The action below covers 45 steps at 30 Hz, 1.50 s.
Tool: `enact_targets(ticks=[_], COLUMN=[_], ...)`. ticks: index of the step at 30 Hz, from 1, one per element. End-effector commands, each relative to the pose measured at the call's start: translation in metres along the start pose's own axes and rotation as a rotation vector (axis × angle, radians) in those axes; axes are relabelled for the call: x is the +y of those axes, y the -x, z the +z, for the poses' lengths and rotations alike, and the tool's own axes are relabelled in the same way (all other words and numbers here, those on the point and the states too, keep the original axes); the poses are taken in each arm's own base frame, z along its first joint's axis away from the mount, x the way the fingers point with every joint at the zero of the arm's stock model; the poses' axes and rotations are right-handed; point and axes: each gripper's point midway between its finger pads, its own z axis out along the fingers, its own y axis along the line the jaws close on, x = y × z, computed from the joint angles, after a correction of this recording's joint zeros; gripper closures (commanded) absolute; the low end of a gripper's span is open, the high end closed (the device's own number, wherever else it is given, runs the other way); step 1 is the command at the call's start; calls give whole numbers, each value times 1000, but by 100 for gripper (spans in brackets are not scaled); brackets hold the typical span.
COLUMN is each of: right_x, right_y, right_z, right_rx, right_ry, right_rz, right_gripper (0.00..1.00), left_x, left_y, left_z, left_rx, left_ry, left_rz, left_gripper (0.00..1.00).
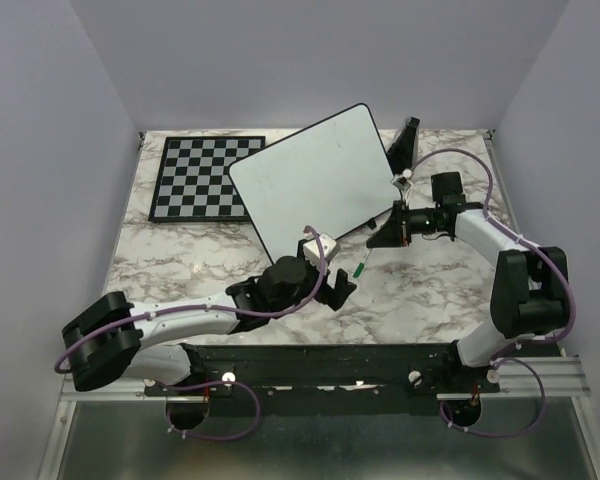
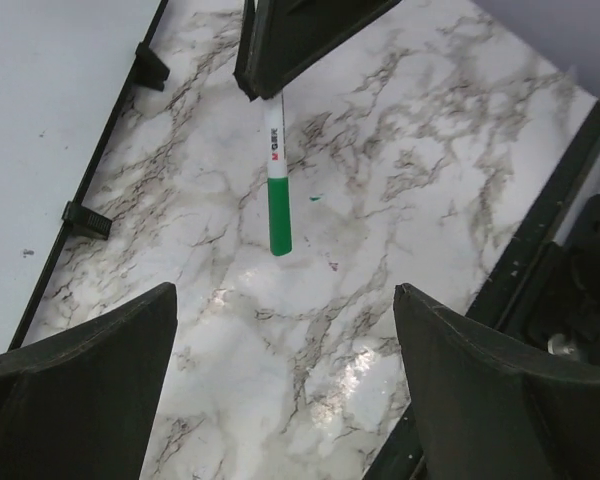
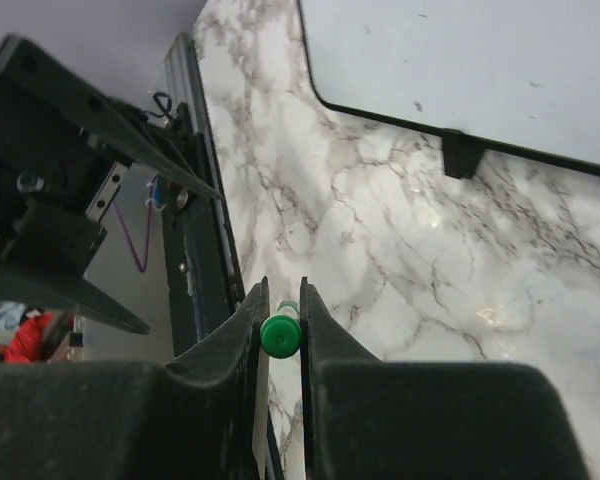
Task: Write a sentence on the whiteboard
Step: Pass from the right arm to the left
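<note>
High in the left wrist view, the clenched right gripper [image 2: 270, 80] grasps the marker [image 2: 278, 190], its green end toward the wide-open left gripper [image 2: 285, 295], likely for uncapping.

- The whiteboard [image 1: 320, 175] at centre is seen white, rimmed in black.
- The chessboard [image 1: 205, 177] at upper left is checkered black and white.
- The table [image 1: 420, 290] is marbled white, veined grey.
- The marker [image 2: 277, 175] is coloured white and green.

White arms [image 1: 180, 320], black joints [image 1: 525, 290], purple cables [image 1: 572, 295]
</note>
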Motion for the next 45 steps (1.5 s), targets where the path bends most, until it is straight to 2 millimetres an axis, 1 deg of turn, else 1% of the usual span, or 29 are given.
enact_targets(ticks=[1,3,5,8,10,11,13,14,17,18,20,22,23,24,25,28,29,32,34,36,37,38,39,40,41,42,43,44,45], right_x=[48,64,74,84,89,90,93,93,95,96,97,99,99,100,101,102,103,104,106,108,109,109,112,113,114,114,114,114,114], right_y=[-6,-7,-8,-9,-10,-11,-11,-12,-13,-14,-13,-14,-13,-15,-15,-15,-15,-17,-20,-22,-22,-23,-29,-28,-29,-34,-35,-33,-35], right_z=[3,7,9,9,7,8,8,8,8,8,8,8,8,9,9,8,9,9,10,11,12,12,12,12,11,12,11,12,13], right_rx=[25,31,29,24,24,25,29,27,33,37,35,37,34,39,40,38,38,43,54,64,68,65,85,90,98,116,123,118,123], right_ry=[168,205,236,271,279,284,288,293,302,305,308,316,318,321,323,328,330,332,336,341,344,347,352,353,356,361,364,372,381], right_rz=[-168,-229,-251,-275,-284,-298,-301,-318,-326,-321,-328,-328,-334,-330,-335,-340,-349,-363,-367,-381,-390,-427,-412,-430,-437,-443,-449,-495,-485], right_gripper=[96,96,96,96,96,96,95,94,93,93,93,93,92,92,92,92,91,90,88,76,70,55,49,45,43,40,39,38,38], left_x=[-28,-33,-41,-41,-40,-39,-40,-41,-43,-43,-43,-43,-43,-42,-42,-41,-40,-38,-35,-37,-34,-32,-34,-35,-30,-31,-34,-31,-31], left_y=[10,9,5,1,-3,-2,-2,-2,2,3,5,4,2,1,-1,-3,-5,-4,1,0,5,1,-2,5,-3,-5,2,-10,-12], left_z=[-22,-23,-19,-10,-2,0,7,8,11,11,10,10,9,9,9,7,6,2,-2,-8,-10,-13,-17,-20,-25,-28,-32,-39,-42], left_rx=[-41,-44,-36,-19,0,5,25,31,26,22,17,24,34,39,43,51,61,63,56,73,66,97,119,114,166,190,196,260,282], left_ry=[-197,-229,-275,-271,-260,-251,-241,-243,-248,-247,-245,-247,-249,-245,-248,-249,-249,-257,-261,-295,-301,-306,-334,-349,-345,-358,-379,-385,-392], left_rz=[15,18,27,30,35,37,41,43,42,42,40,40,42,43,43,45,44,44,39,37,43,49,54,79,81,98,115,145,156], left_gripper=[6,6,6,6,9,15,21,26,32,36,49,50,62,70,72,84,90,100,100,100,100,100,100,100,100,100,100,100,100])
